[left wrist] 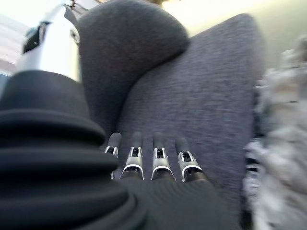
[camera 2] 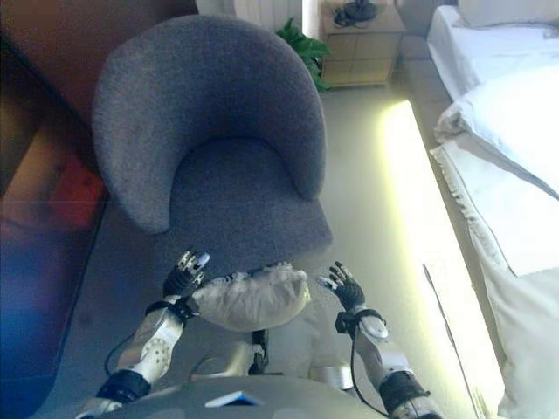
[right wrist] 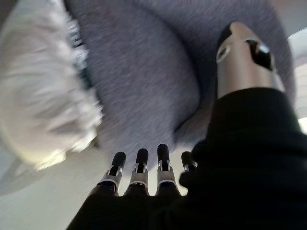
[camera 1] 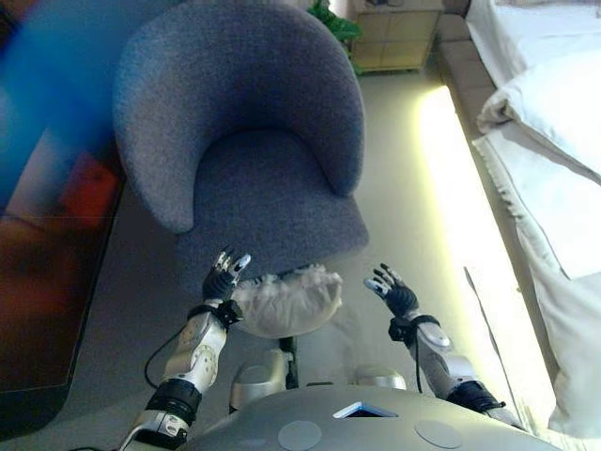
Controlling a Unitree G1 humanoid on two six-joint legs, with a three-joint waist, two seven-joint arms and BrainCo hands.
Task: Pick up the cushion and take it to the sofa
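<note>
A white fluffy cushion (camera 1: 286, 299) is just in front of the front edge of a grey armchair (camera 1: 244, 122), between my two hands. My left hand (camera 1: 223, 277) is open, fingers straight, right beside the cushion's left end; I cannot tell if it touches. My right hand (camera 1: 392, 291) is open and stands apart from the cushion's right end, with a gap. The left wrist view shows straight fingers (left wrist: 153, 160) before the chair seat (left wrist: 201, 96), with the cushion (left wrist: 283, 143) beside them. The right wrist view shows straight fingers (right wrist: 139, 172) and the cushion (right wrist: 38, 96) off to one side.
A bed with white bedding (camera 1: 554, 141) runs along the right, with a bright light strip (camera 1: 451, 169) at its base. A wooden nightstand (camera 1: 394, 38) and a green plant (camera 1: 333, 23) stand behind the chair. Dark furniture (camera 1: 47, 282) lines the left.
</note>
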